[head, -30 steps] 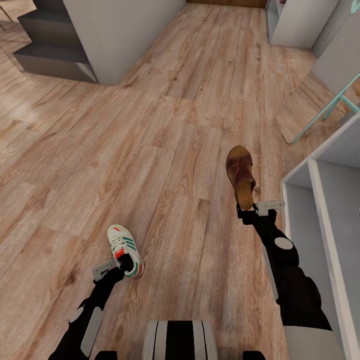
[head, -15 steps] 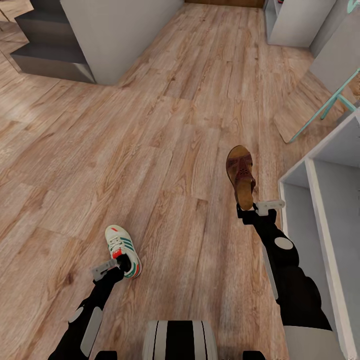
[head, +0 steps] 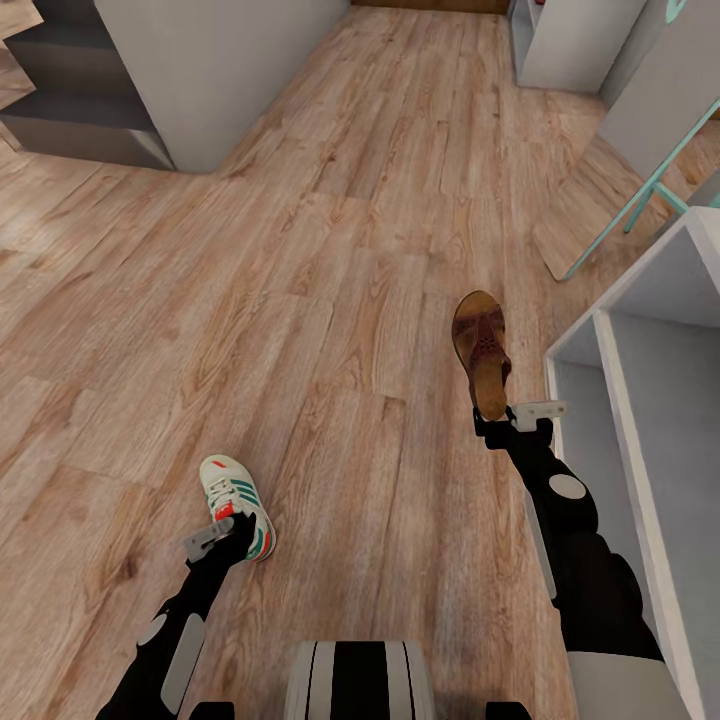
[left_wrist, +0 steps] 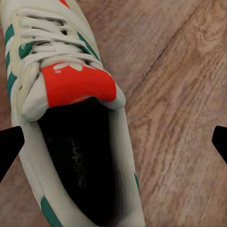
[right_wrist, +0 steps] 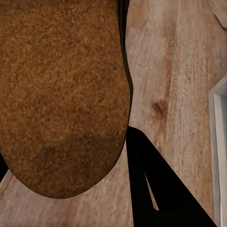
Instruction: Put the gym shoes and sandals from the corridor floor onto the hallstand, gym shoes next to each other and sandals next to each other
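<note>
One gym shoe (head: 236, 504), white with green stripes and a red-orange tongue, lies on the wood-plank corridor floor (head: 330, 300). My left gripper (head: 225, 535) hovers at its heel end and is open. In the left wrist view the gym shoe (left_wrist: 71, 118) lies between the two widely parted black fingertips (left_wrist: 9, 149). My right gripper (head: 510, 418) is shut on the heel of a dark brown sandal (head: 482, 350), which points away from me above the floor. The sandal's tan footbed (right_wrist: 61, 94) is close to the right wrist camera, with one black finger (right_wrist: 151, 189) beside it.
A pale white shelved unit (head: 600, 345) stands close at my right; I cannot tell whether it is the hallstand. Another white unit (head: 570, 45) is far ahead on the right. Grey steps (head: 80, 120) and a wall corner are at the far left. A teal frame (head: 640, 200) leans at the right.
The whole view has shifted left. The gym shoe slid left with the floor relative to my still left gripper. The sandal stayed fixed at my right gripper.
</note>
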Tool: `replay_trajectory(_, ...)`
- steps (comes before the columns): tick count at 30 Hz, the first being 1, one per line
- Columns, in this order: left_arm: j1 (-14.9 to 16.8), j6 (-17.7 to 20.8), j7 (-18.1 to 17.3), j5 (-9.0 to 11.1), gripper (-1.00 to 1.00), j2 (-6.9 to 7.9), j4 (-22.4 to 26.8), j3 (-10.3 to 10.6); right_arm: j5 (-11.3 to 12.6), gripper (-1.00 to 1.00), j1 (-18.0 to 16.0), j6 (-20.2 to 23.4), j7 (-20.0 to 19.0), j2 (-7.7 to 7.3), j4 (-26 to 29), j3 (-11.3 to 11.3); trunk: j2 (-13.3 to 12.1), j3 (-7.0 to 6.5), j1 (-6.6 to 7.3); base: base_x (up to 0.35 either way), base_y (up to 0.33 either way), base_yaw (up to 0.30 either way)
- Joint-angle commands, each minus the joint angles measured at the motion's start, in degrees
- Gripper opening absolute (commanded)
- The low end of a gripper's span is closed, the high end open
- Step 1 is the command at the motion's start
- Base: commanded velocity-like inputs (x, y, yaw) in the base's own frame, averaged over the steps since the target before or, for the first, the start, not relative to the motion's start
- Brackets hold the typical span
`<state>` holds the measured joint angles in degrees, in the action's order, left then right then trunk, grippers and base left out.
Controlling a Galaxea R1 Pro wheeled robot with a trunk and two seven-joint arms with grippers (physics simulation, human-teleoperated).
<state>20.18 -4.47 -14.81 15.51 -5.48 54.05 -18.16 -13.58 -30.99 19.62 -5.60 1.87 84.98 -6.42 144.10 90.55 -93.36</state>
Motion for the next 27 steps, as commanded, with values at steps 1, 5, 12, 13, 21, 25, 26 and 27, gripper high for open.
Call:
replay_trajectory(1,0.03,0.07,-0.51,0.49,1.0,-0.06,-0.04,-0.21,-0.39,-1.0,-0.02,0.3,-0.55,0.07,0.1,-0.17,0.01,0.03,0.01,0.0,0.0,0.0)
replay_trajectory(5,0.03,0.07,-0.52,0.49,1.0,-0.06,-0.03,-0.21,-0.39,-1.0,0.0,0.32,-0.55,0.07,0.1,-0.17,0.01,0.03,0.01,0.0,0.0,0.0)
replay_trajectory(12,0.03,0.07,-0.57,0.49,1.0,-0.06,-0.01,-0.21,-0.39,-1.0,-0.03,0.29,-0.55,0.07,0.1,-0.08,0.07,1.22,-0.09,0.0,0.0,0.0)
replay_trajectory(13,0.03,0.07,-0.57,0.49,1.0,-0.06,-0.01,-0.21,-0.39,-1.0,-0.03,0.29,-0.55,0.07,0.1,-0.11,0.07,1.25,-0.09,0.0,0.0,0.0)
replay_trajectory(21,0.03,0.09,-0.58,0.49,1.0,-0.06,-0.03,-0.21,-0.37,-1.0,0.0,0.32,-0.55,0.07,0.1,-0.12,0.08,1.69,-0.12,0.0,0.0,0.0)
replay_trajectory(25,0.03,0.08,-0.58,0.49,1.0,-0.06,-0.01,-0.21,-0.39,-1.0,-0.02,0.32,-0.55,0.07,0.1,-0.11,0.13,2.92,-0.22,0.0,0.0,0.0)
replay_trajectory(26,0.03,0.11,-0.58,0.49,1.0,-0.06,-0.03,-0.21,-0.39,-1.0,-0.03,0.3,-0.55,0.07,0.1,-0.11,0.15,3.23,-0.25,0.0,0.0,0.0)
replay_trajectory(27,0.03,0.13,-0.58,0.49,1.0,-0.06,-0.02,-0.21,-0.39,-1.0,-0.03,0.31,-0.55,0.07,0.1,-0.1,0.16,3.54,-0.27,0.0,0.0,0.0)
